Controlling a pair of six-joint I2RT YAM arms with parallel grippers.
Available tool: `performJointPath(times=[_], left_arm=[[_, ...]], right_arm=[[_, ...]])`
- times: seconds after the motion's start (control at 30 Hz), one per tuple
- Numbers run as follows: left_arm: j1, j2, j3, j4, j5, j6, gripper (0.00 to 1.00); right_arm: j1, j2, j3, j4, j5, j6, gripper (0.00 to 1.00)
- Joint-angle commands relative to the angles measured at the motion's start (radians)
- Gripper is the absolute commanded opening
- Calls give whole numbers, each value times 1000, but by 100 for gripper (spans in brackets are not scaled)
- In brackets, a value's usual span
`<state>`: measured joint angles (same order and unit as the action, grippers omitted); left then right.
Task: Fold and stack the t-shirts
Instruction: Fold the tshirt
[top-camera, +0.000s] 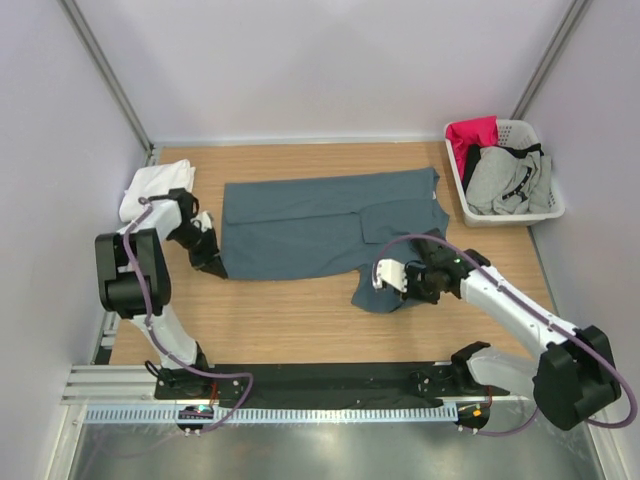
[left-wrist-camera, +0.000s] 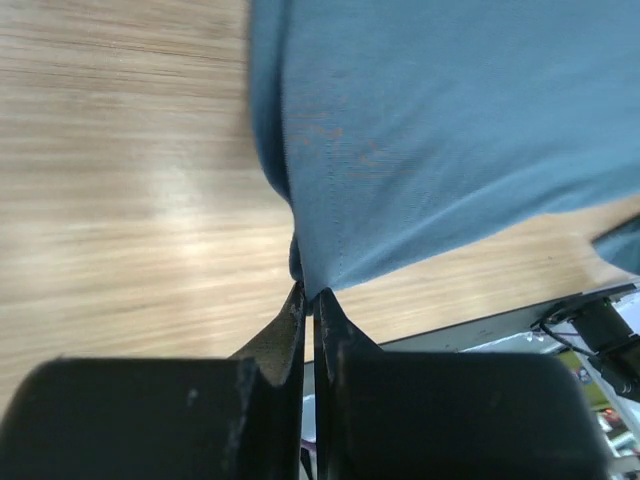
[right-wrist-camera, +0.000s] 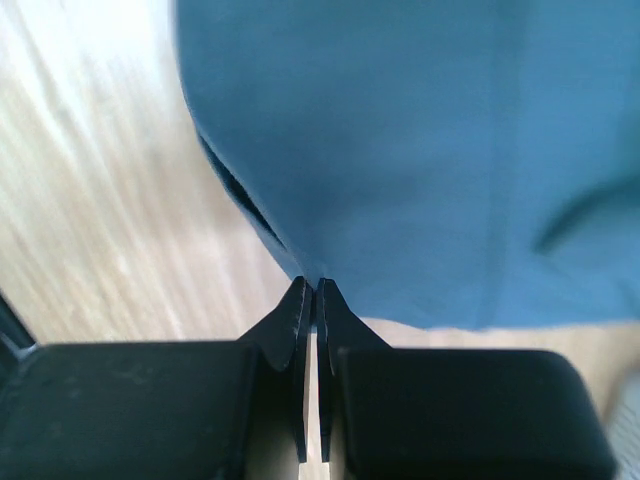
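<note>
Flat slate-blue t-shirt (top-camera: 300, 225), long axis left-right, hem left, neck right.

A large soft slate-blue t-shirt (top-camera: 310, 225) lies spread across the middle of the light wooden table (top-camera: 290, 310), and a bunched white t-shirt (top-camera: 145, 187) sits beyond its left end at the table's left edge. A white slotted plastic basket (top-camera: 556, 206) stands at the far right corner, just right of the spread shirt, holding a red garment (top-camera: 472, 133) behind a grey garment (top-camera: 505, 180). The left gripper (top-camera: 213, 266) meets the spread shirt's near-left corner, and the right gripper (top-camera: 378, 282) its near-right flap.
</note>
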<state>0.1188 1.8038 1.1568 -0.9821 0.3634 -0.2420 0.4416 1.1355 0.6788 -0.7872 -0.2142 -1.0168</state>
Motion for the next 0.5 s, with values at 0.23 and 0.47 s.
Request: performJointPath(times=[0.23,0.47], left_arm=[[-5,-74,244,-158,72,133,0],[-25,54,454,-179,55,165,0]], right_arm=[[-50,-57,281,112,82,164,1],[-194,117,453,247,43,176,2]])
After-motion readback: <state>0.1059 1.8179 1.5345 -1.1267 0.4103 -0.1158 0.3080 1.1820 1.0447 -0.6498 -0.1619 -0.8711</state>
